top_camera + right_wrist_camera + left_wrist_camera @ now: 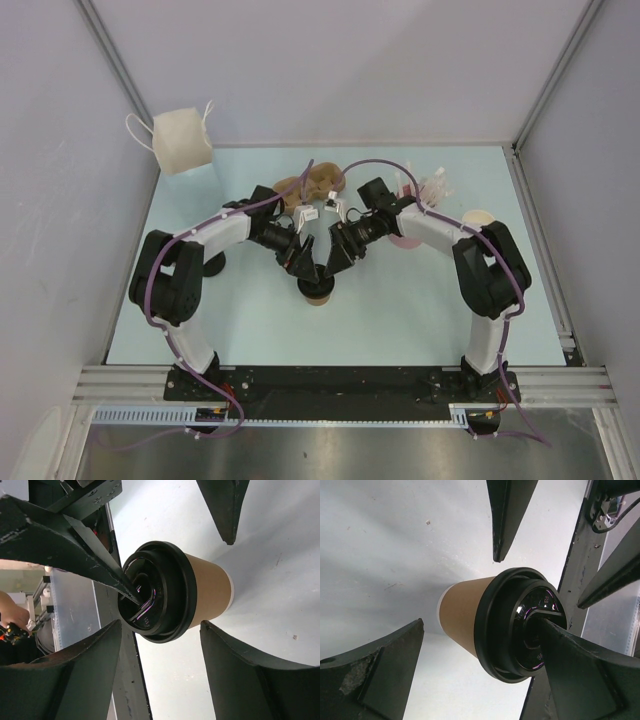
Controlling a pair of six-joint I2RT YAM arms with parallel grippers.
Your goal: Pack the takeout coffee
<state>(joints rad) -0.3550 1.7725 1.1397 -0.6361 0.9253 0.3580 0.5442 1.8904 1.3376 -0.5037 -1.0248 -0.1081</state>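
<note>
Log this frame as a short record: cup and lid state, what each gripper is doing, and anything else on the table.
cup: tan paper cup, upright on the table
lid: black lid, seated on the cup
left gripper: open, one fingertip on the lid's top
right gripper: open, fingers beside the cup, no contact visible
other items: white bag at the far-left corner; white straws behind the right arm
</note>
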